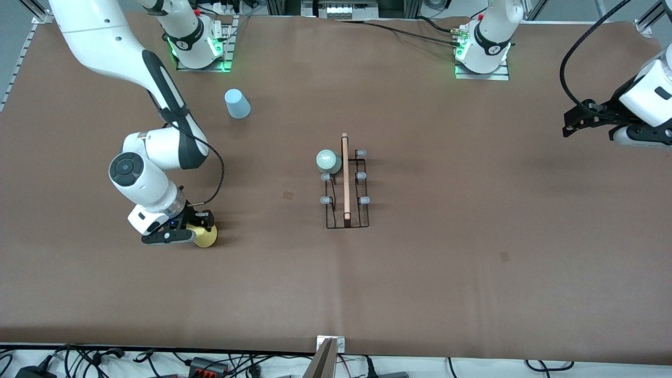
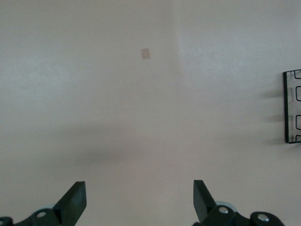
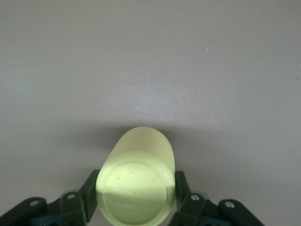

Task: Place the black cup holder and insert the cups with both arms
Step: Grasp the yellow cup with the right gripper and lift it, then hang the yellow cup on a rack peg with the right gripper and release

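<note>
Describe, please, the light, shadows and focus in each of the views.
Front view: even light, soft shadows beside the black cup holder. Left wrist view: pale, washed out, a dim shadow band on the table. Right wrist view: the yellow cup overexposed, slightly soft.

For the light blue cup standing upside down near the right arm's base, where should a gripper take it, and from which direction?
Grip the light blue cup across its tapered side wall, coming down from above with the fingers straddling it. It stands mouth down with its closed base up, so there is no rim to pinch. Probably best taken at mid height.
</note>
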### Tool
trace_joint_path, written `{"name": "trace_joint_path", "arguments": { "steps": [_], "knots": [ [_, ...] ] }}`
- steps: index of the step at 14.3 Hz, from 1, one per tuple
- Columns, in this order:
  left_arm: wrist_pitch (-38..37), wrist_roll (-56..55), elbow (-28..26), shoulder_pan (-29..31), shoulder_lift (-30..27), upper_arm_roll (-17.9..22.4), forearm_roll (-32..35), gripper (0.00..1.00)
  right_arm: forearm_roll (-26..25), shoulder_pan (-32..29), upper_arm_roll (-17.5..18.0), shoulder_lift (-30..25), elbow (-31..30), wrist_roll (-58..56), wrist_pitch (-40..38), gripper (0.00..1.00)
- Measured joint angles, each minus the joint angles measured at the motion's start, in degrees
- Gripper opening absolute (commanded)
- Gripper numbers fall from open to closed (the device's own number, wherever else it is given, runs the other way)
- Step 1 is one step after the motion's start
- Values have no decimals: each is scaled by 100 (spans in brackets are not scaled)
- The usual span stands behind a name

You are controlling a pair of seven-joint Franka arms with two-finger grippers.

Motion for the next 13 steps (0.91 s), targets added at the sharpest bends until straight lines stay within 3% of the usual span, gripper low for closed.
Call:
{"name": "trace_joint_path", "arguments": {
  "steps": [3,6,9,13],
  "knots": [
    [-14,-1,56,1,1,0,0,100,1,456,18,-549,444,490,-1224,6],
    [-58,-1,73,2,2,0,0,100,-185,1280,51,-861,788,2217,-1739,6],
    [-89,-1,80,5,2,3,0,100,-565,2208,67,-483,1293,4295,-1741,7],
    [-128,-1,83,10,2,7,0,100,-610,2609,65,289,2149,5200,-1726,7]
  ]
}}
